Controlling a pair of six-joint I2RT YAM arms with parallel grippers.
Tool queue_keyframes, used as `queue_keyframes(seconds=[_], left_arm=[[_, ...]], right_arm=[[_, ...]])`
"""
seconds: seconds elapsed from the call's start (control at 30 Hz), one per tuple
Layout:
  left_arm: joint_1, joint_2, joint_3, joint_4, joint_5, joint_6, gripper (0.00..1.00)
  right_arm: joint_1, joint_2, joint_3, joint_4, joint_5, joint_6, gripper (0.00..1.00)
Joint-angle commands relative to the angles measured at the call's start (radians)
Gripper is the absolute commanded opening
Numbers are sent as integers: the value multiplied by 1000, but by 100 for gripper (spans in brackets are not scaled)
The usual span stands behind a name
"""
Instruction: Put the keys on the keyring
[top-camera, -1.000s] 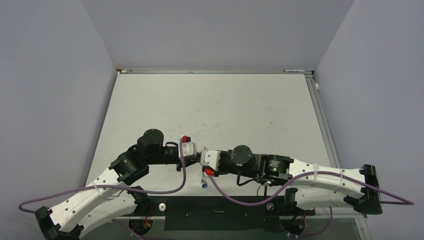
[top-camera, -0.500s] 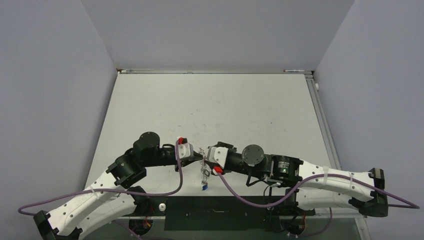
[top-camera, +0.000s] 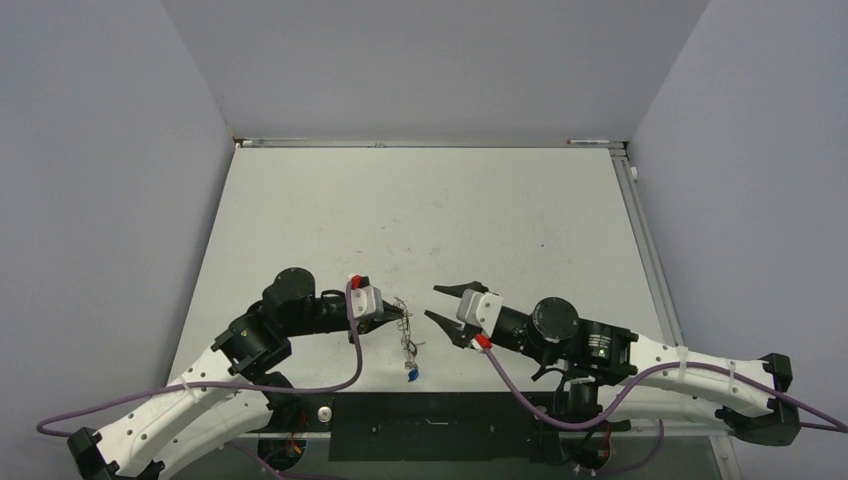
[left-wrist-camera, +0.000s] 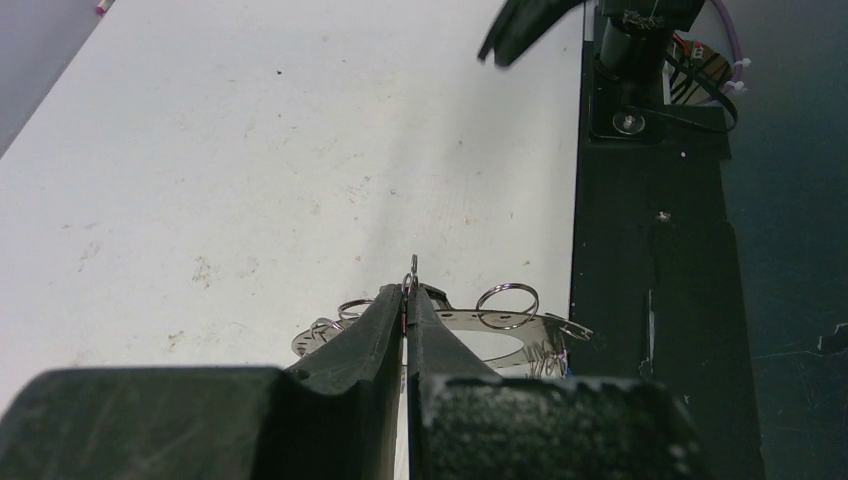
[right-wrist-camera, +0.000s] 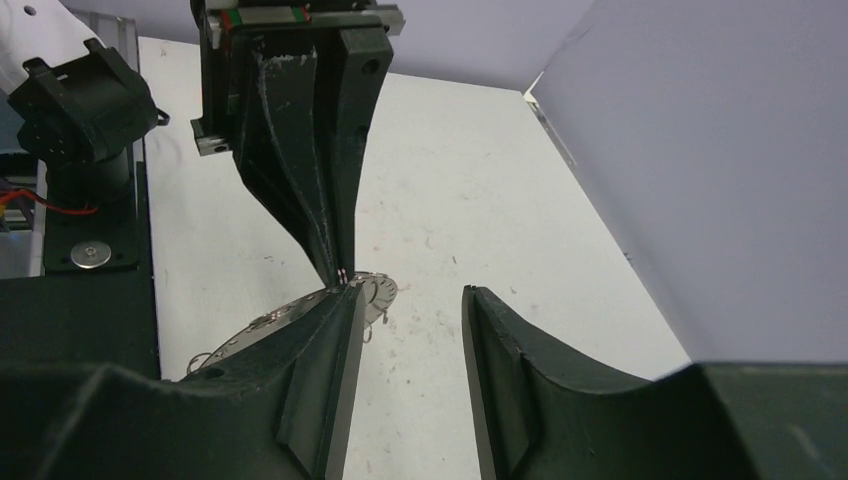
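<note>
– Left wrist view, item one: where is the keyring?
– The keyring (left-wrist-camera: 470, 321) is at the tip of the left tool (left-wrist-camera: 408, 293), lifted clear of the bench (left-wrist-camera: 250, 150). It lies roughly flat and reaches away from the fingers. Small wire loops (left-wrist-camera: 507, 303) stand up along its rim.
– State of that tool?
– Closed tight on the ring's rim. Only a narrow gap shows between the jaws.
– And the keys?
– Top view: wire loops show along the ring, with a blue tag (top-camera: 410, 373) lowest. Any keys are too small to make out or count, and I cannot tell which loops, if any, carry them.
– Position over the bench?
– Near the front edge, about mid-width, between the two tools.
– The other arm?
– The right tool (top-camera: 434, 303) points at the ring from the right side. Its jaws stand partly apart with nothing between them. From above, its tips are near the ring but apart from it.
– Anything further from its own camera?
– Right wrist view: the ring is partly hidden behind one finger, and the left tool comes down onto the ring's edge from above.
</note>
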Motion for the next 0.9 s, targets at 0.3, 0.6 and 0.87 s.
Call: queue_keyframes(seconds=[0.3, 0.6, 0.87], left_arm=[[39, -44, -11, 155, 72, -56, 0], [39, -60, -16, 157, 86, -61, 0], [39, -54, -17, 162, 87, -68, 0]], right_arm=[[-69, 98, -14, 60, -151, 27, 32], [-155, 196, 56, 40, -285, 24, 25], [-157, 199, 79, 19, -314, 14, 25]])
